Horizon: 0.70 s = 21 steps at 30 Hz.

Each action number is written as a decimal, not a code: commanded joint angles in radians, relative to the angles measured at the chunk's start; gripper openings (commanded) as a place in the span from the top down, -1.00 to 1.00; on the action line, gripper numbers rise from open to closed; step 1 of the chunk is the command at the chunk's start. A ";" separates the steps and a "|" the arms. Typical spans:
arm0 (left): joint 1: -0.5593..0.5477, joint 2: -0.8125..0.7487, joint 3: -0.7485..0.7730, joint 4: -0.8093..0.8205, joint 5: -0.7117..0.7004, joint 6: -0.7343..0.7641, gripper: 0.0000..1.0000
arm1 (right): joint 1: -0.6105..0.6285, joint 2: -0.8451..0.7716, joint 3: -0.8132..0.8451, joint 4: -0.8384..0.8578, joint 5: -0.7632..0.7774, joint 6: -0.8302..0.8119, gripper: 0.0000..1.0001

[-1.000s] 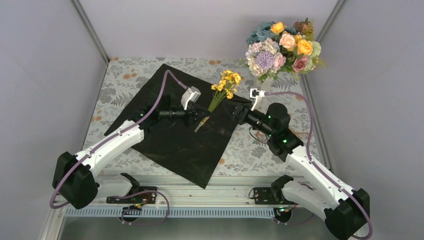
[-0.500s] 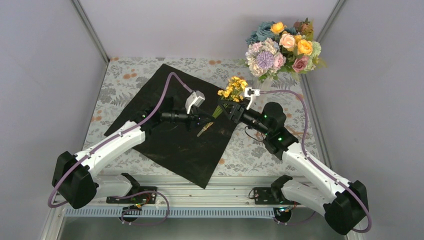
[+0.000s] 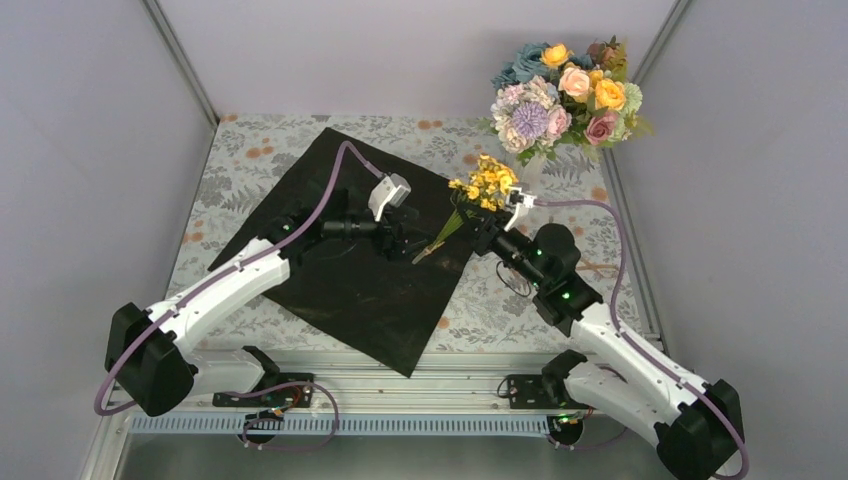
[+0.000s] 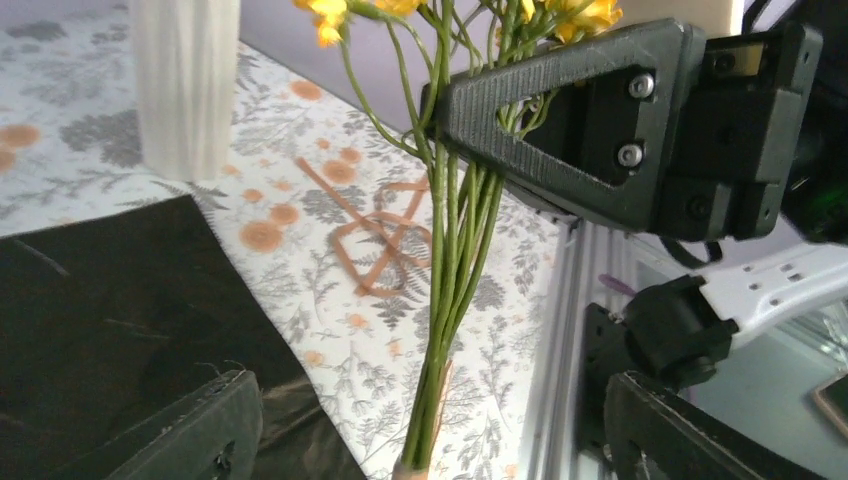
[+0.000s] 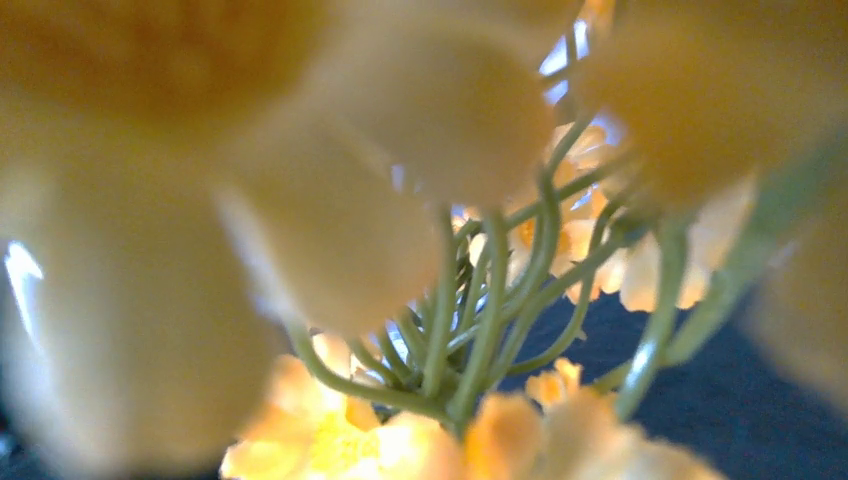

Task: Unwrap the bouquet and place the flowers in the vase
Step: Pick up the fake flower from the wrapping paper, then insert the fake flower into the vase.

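Your left end effector (image 3: 410,240) hangs over the right side of the black sheet (image 3: 340,275), which lies flat across the middle of the surface (image 3: 230,175). Its fingers stand wide apart and hold nothing. In the left wrist view, the bottom tip of the yellow sprig (image 3: 485,182) sits between the two fingers (image 4: 200,435), and you cannot tell if it touches either.

The sprig slants up from that tip, above the sheet's right corner, with its blooms pointing toward the far right corner.

Your right end effector (image 3: 466,218) is clamped on the sprig's green stems just below the blooms. The left wrist view shows its black finger pressed across them. The right wrist view is filled with blurred yellow petals and green stems and shows no fingers.

The left wrist view shows the ribbed white vase (image 4: 185,90), along with thin brown loops (image 4: 375,240) lying on the surface. From above, the vase is almost hidden under the flowers (image 3: 565,95) bunched in it at the far right corner. It is near the sprig's blooms but apart from them.
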 commanded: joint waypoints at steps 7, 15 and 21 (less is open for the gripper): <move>-0.001 -0.012 0.093 -0.172 -0.309 0.058 -1.00 | 0.007 -0.156 -0.119 -0.073 0.559 -0.175 0.92; 0.002 -0.027 0.115 -0.232 -0.438 0.065 -1.00 | -0.040 -0.195 -0.261 0.179 0.720 -0.374 0.92; 0.021 -0.044 0.110 -0.258 -0.484 0.087 -1.00 | -0.196 -0.174 -0.294 0.378 0.627 -0.462 0.92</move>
